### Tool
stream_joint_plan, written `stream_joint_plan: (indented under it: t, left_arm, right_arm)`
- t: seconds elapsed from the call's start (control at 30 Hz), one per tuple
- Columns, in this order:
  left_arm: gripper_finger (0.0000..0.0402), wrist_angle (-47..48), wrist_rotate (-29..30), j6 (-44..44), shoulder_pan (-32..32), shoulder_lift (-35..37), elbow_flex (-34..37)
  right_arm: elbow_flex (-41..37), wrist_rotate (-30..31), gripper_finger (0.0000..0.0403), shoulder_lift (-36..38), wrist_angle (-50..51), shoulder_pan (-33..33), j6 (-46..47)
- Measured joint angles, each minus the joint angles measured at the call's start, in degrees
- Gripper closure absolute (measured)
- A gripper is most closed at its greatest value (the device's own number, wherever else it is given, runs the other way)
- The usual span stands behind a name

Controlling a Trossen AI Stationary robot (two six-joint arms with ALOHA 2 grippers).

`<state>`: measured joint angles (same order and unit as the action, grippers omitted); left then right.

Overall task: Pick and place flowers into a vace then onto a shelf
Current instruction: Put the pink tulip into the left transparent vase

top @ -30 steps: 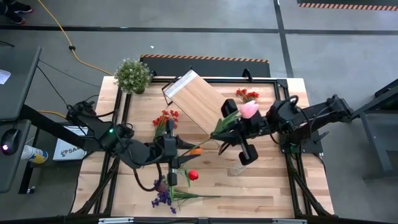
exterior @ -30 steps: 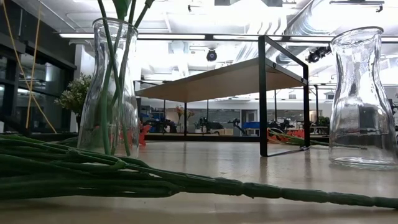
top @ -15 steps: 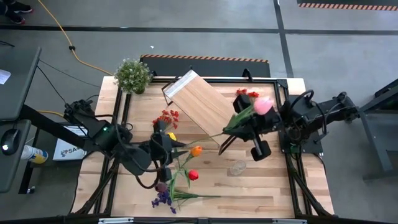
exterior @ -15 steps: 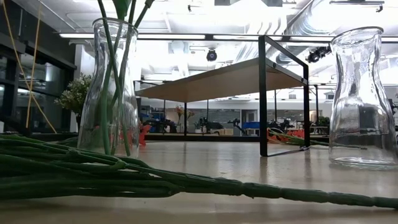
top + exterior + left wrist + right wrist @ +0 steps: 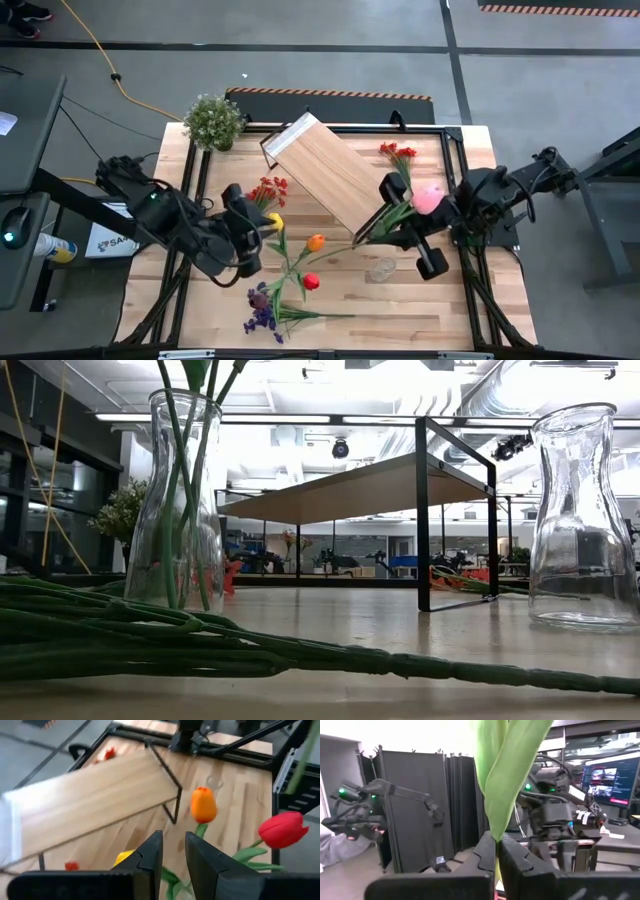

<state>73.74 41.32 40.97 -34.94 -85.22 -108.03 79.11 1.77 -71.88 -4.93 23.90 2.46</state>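
Meanwhile the right gripper (image 5: 405, 222), clamped on the pink tulip (image 5: 428, 197), has carried it back toward three o'clock, nearly over the empty glass vase (image 5: 380, 269). The left gripper (image 5: 232, 192), fingers slightly apart and empty, has withdrawn toward nine o'clock. Lowering the stem looks next.

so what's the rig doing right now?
The right claw is shut on the stem of a pink tulip, held above the table near the empty glass vase. The left claw, slightly open and holding nothing, hovers by the yellow tulip and orange tulip. More flowers lie loose on the table; the shelf has nothing on it.
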Motion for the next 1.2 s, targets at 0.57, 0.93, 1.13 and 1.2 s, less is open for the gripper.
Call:
stream_joint_plan:
  t: [0.57,0.93,1.13,1.2]
  left_arm:
    - [0.0291,10.7,0.2,7.6,0.0,1.1,0.0]
    - [0.0291,12.5,0.2,7.6,0.0,1.1,0.0]
    - [0.0291,13.8,0.4,7.6,0.0,1.1,0.0]
    - [0.0292,13.7,0.4,7.6,0.0,1.1,0.0]
  right_arm:
    - [0.0,2.4,0.0403,-6.3,-2.1,1.1,-0.5]
    - [0.0,2.7,0.0403,-6.9,-2.5,6.6,-3.3]
    - [0.0,5.7,0.0403,-9.7,-1.5,10.1,-11.3]
    - [0.0,5.7,0.0403,-10.6,-1.8,10.7,-12.5]
